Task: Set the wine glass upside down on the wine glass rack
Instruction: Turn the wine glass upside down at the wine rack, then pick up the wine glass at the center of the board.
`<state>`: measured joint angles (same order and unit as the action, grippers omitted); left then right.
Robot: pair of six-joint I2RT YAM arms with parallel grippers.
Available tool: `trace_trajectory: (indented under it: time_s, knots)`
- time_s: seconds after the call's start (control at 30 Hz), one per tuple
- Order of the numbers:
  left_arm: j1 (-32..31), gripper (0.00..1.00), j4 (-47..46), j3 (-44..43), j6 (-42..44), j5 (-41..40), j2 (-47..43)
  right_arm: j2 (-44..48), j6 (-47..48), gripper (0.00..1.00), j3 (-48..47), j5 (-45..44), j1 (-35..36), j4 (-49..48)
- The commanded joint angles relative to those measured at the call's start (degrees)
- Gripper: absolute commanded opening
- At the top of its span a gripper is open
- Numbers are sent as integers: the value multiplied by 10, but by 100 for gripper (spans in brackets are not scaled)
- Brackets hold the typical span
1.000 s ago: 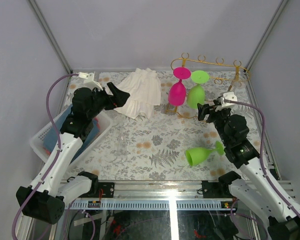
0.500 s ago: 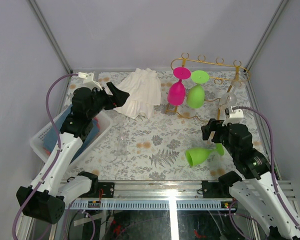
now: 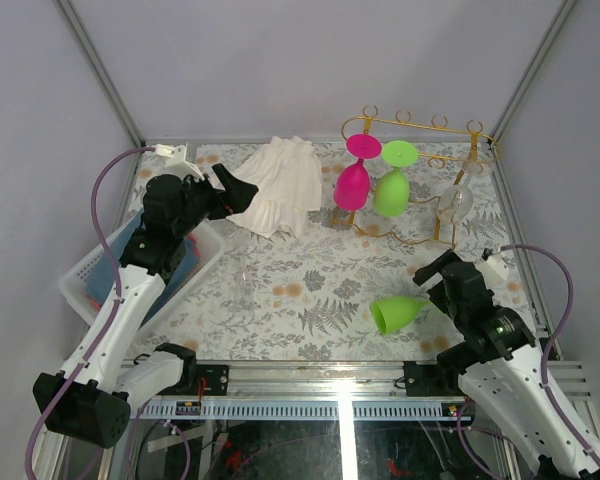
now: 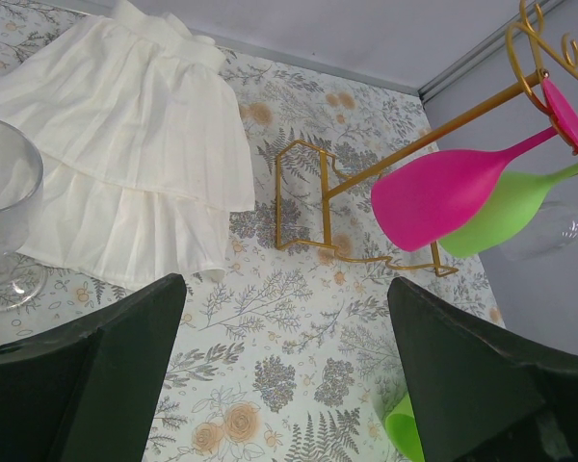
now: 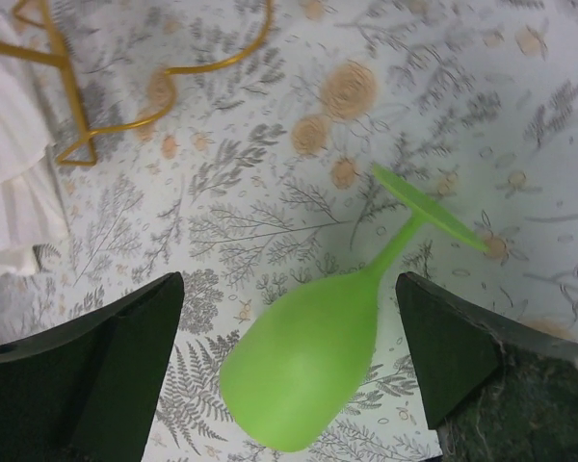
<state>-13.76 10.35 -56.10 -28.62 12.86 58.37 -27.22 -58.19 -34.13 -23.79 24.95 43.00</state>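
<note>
Right tool [image 5: 289,289] spread above wine glass [image 5: 303,361]; lying sideways, mouth leftward.

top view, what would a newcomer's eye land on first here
First, the bright pink glass and a green glass, both hanging upside down from the gold rack at the far right of the table. Next, a second green glass lying on its side at the near right, close by the open right claw.
</note>
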Motion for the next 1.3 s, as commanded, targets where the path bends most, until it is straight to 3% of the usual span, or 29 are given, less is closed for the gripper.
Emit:
trace_trajectory:
  time_s: [0.0, 0.47, 0.9, 1.27]
  knots:
    - [5, 86, -21, 6, 6, 4, -1, -10, -184, 99, 27, -62, -2, 44]
    - [8, 86, -22, 6, 5, 8, 2, -110, -319, 95, 124, -107, -2, -9]
    - [10, 86, -22, 6, 4, 9, 4, -126, -310, 52, 215, -100, -2, -155]
    - [12, 86, -23, 6, 3, 10, 3, -70, -267, 17, 210, -117, -2, -137]
